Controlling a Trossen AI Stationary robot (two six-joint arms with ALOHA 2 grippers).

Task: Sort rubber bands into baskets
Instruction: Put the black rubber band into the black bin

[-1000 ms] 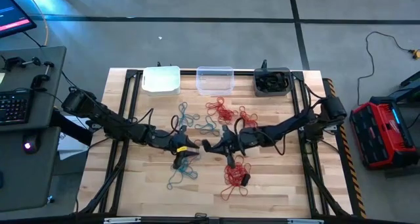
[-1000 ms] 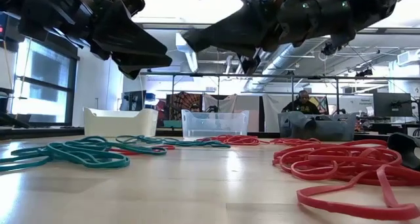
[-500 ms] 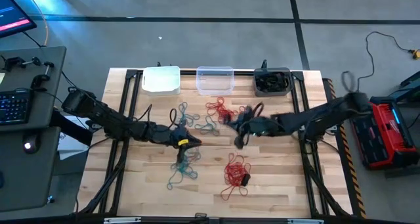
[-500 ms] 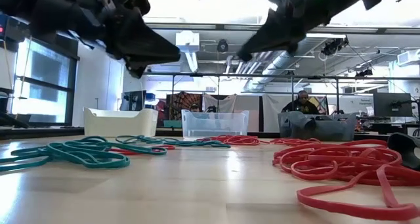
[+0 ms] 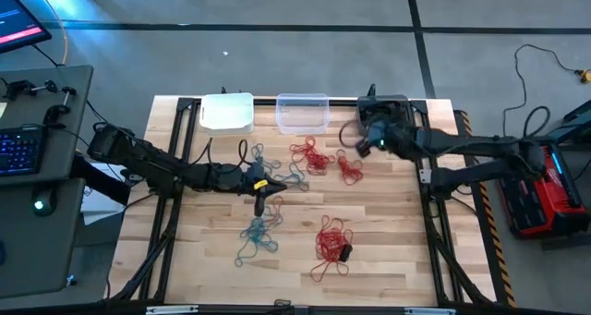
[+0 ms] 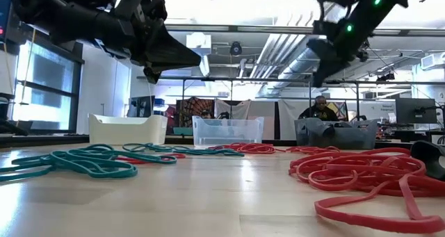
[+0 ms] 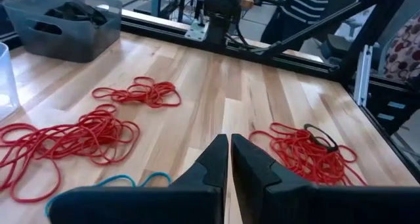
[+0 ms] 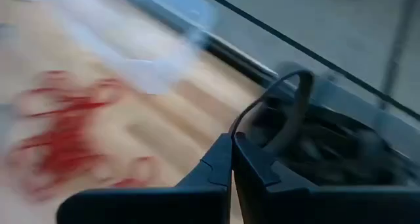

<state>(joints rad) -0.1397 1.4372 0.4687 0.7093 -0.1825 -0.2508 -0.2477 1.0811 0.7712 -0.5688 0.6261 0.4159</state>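
My right claw [image 5: 362, 138] is clenched on a black band [image 8: 294, 112] that loops up from its tips, hanging just in front of the grey basket [image 5: 383, 115] at the counter's [image 5: 388, 232] far right corner. My left claw [image 5: 259, 207] is clenched with nothing visible in it, above the teal bands [image 5: 258, 236] near the counter's middle. Red bands [image 5: 330, 239] lie in bunches mid-counter. The white basket [image 5: 227, 113] and clear basket [image 5: 303, 113] sit along the far edge.

Three baskets [image 5: 302, 113], two end effectors [image 5: 261, 200]
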